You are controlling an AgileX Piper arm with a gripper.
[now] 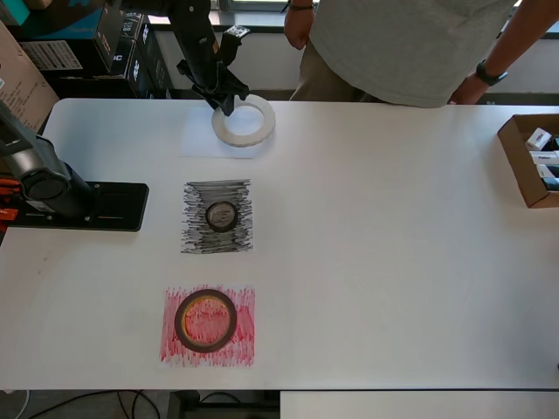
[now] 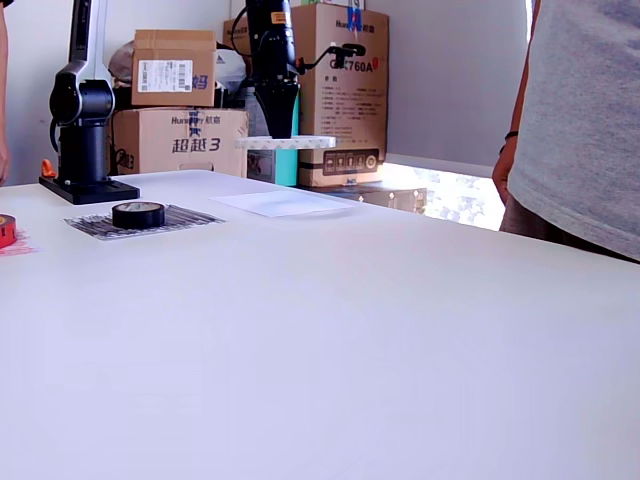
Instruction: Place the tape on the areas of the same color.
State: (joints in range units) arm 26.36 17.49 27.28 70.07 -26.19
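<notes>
My gripper is shut on the far left rim of the translucent white tape roll. It holds the roll level in the air above the plain white sheet. The small black tape roll lies flat on the black scribbled patch. A dark-red roll with a yellowish core lies on the red scribbled patch, cut off at the exterior view's left edge.
The arm's black base stands at the overhead view's left. A person stands at the table's far side. An open cardboard box sits at the right edge. Stacked cartons stand behind the table.
</notes>
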